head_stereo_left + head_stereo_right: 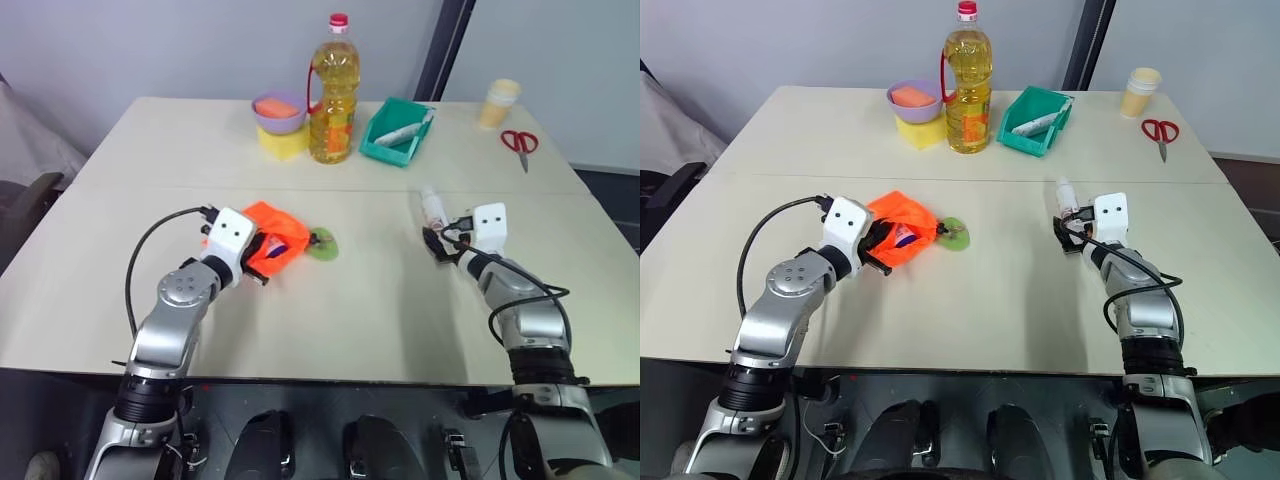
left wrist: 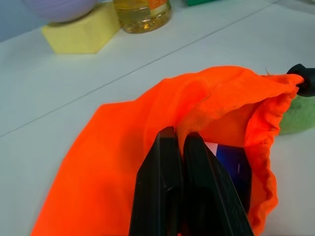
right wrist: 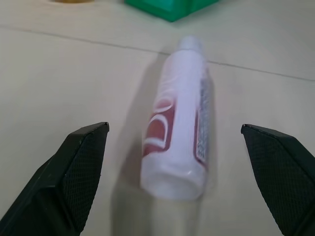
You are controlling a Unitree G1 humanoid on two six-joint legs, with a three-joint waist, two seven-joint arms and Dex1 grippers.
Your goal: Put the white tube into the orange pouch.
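The orange pouch [image 1: 283, 228] lies on the table's left half, its black cord running to a green disc [image 1: 325, 245]. My left gripper [image 2: 181, 140] is shut on the fabric of the pouch's rim, and the mouth gapes beside it with something blue and white inside. The white tube [image 3: 177, 123], with reddish-brown print, lies flat on the right half of the table [image 1: 380, 320], cap pointing away from me. My right gripper [image 3: 174, 128] is open around the tube's near end. Its two fingers [image 3: 81, 162] stand wide on either side without touching the tube.
At the back stand an oil bottle [image 1: 333, 95], a purple bowl [image 1: 279, 112] holding an orange block on a yellow block [image 1: 283, 143], and a green tray [image 1: 397, 132] with a plainer tube. A paper cup [image 1: 500, 102] and red scissors [image 1: 520, 143] are at the far right.
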